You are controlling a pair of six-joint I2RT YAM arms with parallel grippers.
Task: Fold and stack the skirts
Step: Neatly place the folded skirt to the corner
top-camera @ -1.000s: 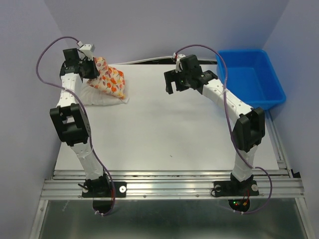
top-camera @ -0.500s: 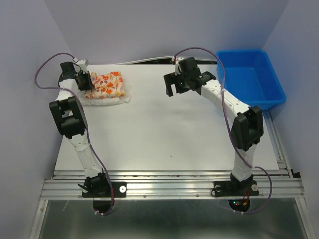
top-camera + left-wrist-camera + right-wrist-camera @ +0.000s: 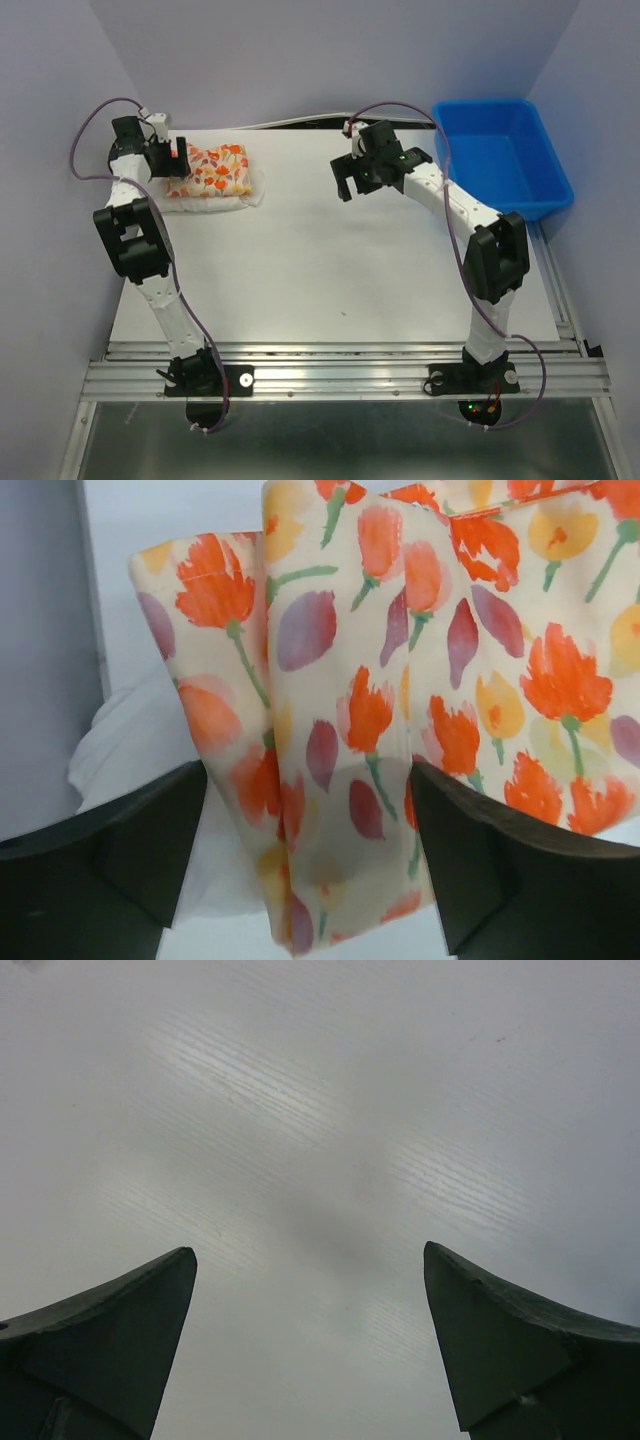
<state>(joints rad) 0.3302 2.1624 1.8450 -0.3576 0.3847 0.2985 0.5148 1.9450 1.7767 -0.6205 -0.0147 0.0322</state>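
Right at the far left corner of the counter (image 3: 330,260), the left hand (image 3: 172,158) has just let go. A second ago it had the printed skirt (image 3: 215,170) pinched and pulled up into a little tent. Now the fingers (image 3: 130,850) stand wide apart and the cloth lies flat, so the grip is off. The hand has also slid back a bit toward the corner. The right hand (image 3: 347,178) has barely moved; it hangs over bare counter with its fingers spread wide and nothing between them.

The printed skirt is cream with orange, red and yellow tulips, green stems and a few purple petals. It's folded into a neat little rectangle, and from the wrist camera you can see a couple of layers stacked at the end nearest the fingertips. It sits right in front of the left hand, partly between the open fingers, on top of the white skirt (image 3: 210,203). The white one peeks out under the near edge and beside the left finger as a rumpled fringe.

The long side of the printed skirt runs straight out from the left hand's fingertips toward the right hand, with the short end facing the left hand. The right hand is well apart from the stack, with the blue bin (image 3: 495,150) off beyond it on its other side.
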